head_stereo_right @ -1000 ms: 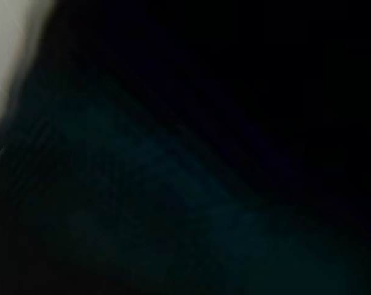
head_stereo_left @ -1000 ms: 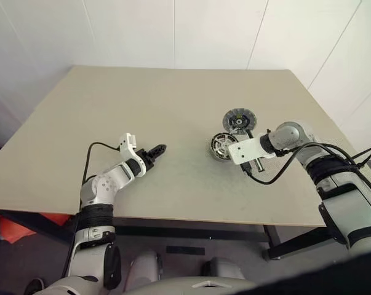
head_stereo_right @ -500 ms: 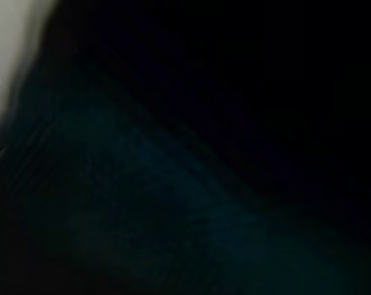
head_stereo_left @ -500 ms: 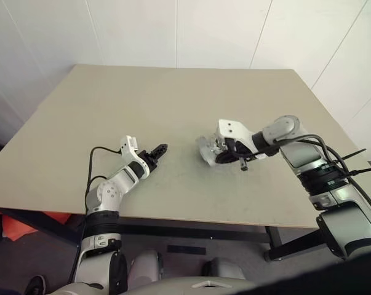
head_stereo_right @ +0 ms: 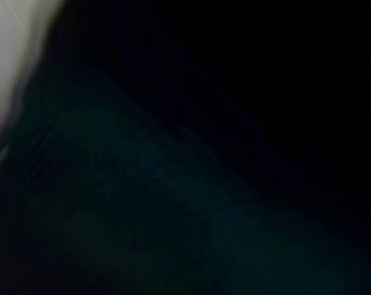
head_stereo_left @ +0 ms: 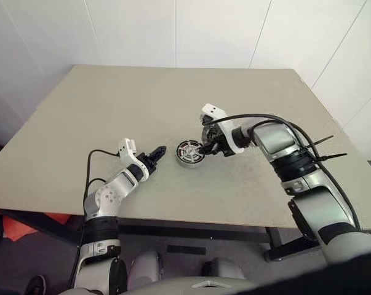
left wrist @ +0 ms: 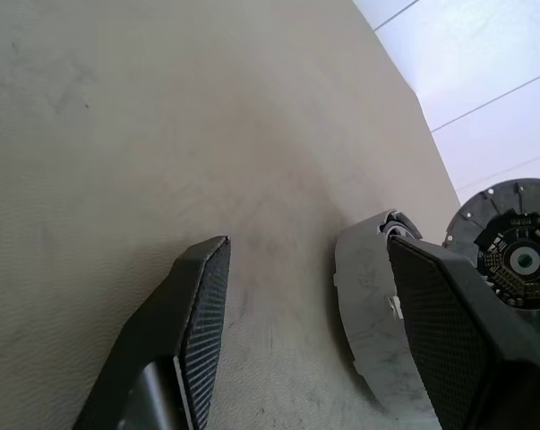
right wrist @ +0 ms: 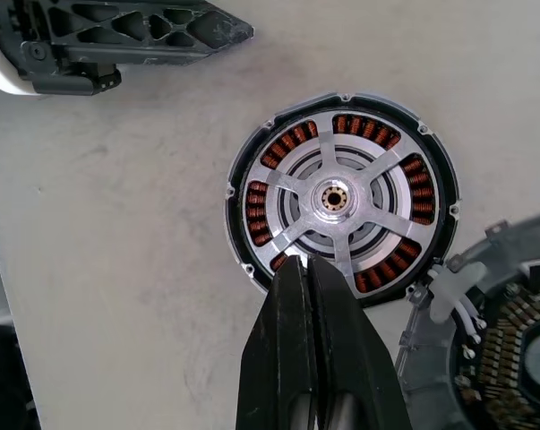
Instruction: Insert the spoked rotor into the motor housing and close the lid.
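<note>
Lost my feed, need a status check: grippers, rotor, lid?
Left gripper open beside motor housing. Right gripper shut at edge of spoked rotor, seated in housing. Lid open, nothing blocking.

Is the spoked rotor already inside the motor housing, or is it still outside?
Inside. The spoked rotor lies flat within the motor housing, with copper windings showing between its spokes. The lid is open beside it.

One motor housing [right wrist: 341, 202] is counted, with one spoked rotor [right wrist: 334, 199] of six spokes seated in it. One lid [right wrist: 511, 331] is counted. Two grippers are counted: left gripper [head_stereo_left: 160, 150], right gripper [right wrist: 307, 269].
</note>
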{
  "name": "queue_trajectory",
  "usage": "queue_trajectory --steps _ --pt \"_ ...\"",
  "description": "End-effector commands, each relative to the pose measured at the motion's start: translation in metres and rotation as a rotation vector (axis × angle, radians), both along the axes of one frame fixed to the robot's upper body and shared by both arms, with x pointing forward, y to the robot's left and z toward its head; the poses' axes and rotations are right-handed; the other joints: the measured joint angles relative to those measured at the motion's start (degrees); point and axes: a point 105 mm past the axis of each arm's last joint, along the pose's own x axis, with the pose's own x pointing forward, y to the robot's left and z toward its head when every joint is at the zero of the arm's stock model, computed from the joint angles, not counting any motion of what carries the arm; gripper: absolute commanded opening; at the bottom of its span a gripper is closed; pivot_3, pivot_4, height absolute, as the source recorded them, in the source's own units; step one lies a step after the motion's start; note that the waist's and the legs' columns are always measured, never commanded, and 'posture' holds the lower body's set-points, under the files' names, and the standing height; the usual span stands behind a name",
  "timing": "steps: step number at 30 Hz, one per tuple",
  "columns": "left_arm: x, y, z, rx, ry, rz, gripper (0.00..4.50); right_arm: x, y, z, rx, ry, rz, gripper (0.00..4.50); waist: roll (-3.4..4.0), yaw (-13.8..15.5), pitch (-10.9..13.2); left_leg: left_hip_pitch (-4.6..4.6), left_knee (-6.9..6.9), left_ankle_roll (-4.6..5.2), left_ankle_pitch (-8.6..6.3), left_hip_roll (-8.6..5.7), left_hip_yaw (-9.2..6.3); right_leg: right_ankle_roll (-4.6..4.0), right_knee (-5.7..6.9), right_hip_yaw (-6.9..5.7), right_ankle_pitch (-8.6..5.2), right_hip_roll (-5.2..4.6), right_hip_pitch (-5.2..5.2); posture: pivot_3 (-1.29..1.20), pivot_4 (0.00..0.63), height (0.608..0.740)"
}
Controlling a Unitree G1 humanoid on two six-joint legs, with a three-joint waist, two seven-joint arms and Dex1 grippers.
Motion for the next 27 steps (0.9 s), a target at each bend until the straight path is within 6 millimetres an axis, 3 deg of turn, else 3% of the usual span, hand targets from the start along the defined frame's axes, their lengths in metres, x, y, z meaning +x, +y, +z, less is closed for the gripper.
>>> queue_trajectory --steps 1,4,9,12,15,17,21,24,27 --pt "-0.011 0.002 -0.021 0.028 0.087 -0.001 3.01 0.008 0.004 0.014 0.04 -0.042 -0.03 0.0 0.0 0.0 0.0 0.01 -0.03 -0.02 0.01 0.02 0.0 0.0 0.0 -0.01 0.0 0.01 0.0 0.0 0.0 0.74" --pt "-0.013 0.002 -0.022 0.029 0.09 0.0 3.01 0.006 0.01 0.025 0.078 -0.068 0.005 0.0 0.0 0.0 0.0 0.01 -0.06 -0.04 0.02 0.03 0.0 0.0 0.0 -0.01 0.0 0.02 -0.01 0.0 0.0 0.74" --pt "-0.011 0.0 -0.022 0.034 0.091 -0.007 3.01 -0.03 0.016 0.05 0.067 -0.33 0.393 0.0 -0.01 0.5 0.0 -0.03 -0.07 -0.03 0.01 0.02 0.0 0.03 -0.1 -0.02 0.01 0.02 0.01 0.0 0.0 0.74" --pt "-0.009 -0.001 -0.022 0.039 0.09 -0.018 3.01 -0.051 0.009 0.055 -0.009 -0.501 0.617 0.0 -0.04 0.8 0.0 0.0 -0.07 0.0 -0.01 0.02 0.01 0.12 -0.24 -0.02 0.05 0.02 0.1 0.0 0.0 0.74" --pt "-0.007 -0.003 -0.022 0.046 0.09 -0.033 3.01 -0.056 0.001 0.057 -0.068 -0.592 0.704 0.0 -0.04 0.9 0.0 0.01 -0.05 0.07 -0.04 0.02 0.02 0.34 -0.29 -0.01 0.18 0.02 0.12 0.0 0.0 0.74" --pt "-0.006 -0.005 -0.022 0.051 0.088 -0.044 3.01 -0.046 -0.005 0.065 -0.093 -0.658 0.677 0.0 -0.03 0.6 0.0 0.06 -0.04 0.01 0.02 0.03 0.02 0.43 -0.26 0.01 0.24 0.02 0.13 0.0 0.0 0.74" --pt "-0.005 -0.006 -0.02 0.052 0.079 -0.059 3.01 0.002 -0.026 0.093 -0.195 -0.836 0.456 0.0 -0.01 0.1 0.0 0.14 0.01 0.05 0.18 0.03 0.04 0.44 -0.09 0.02 0.25 0.02 0.15 0.0 0.0 0.74" --pt "-0.009 -0.011 -0.009 0.029 0.041 -0.129 3.01 0.04 -0.066 0.116 -0.287 -0.923 0.197 0.0 -0.02 0.1 0.0 0.11 0.03 0.05 0.22 0.03 0.08 0.42 -0.07 0.02 0.26 0.01 0.15 0.0 0.0 0.74" --pt "-0.016 -0.015 0.009 0.02 -0.014 -0.233 3.01 0.055 -0.101 0.119 -0.359 -0.943 0.04 0.0 -0.04 0.5 0.0 -0.05 0.04 0.1 0.19 0.03 0.09 0.4 -0.09 -0.01 0.26 0.01 0.08 0.0 0.0 0.74"
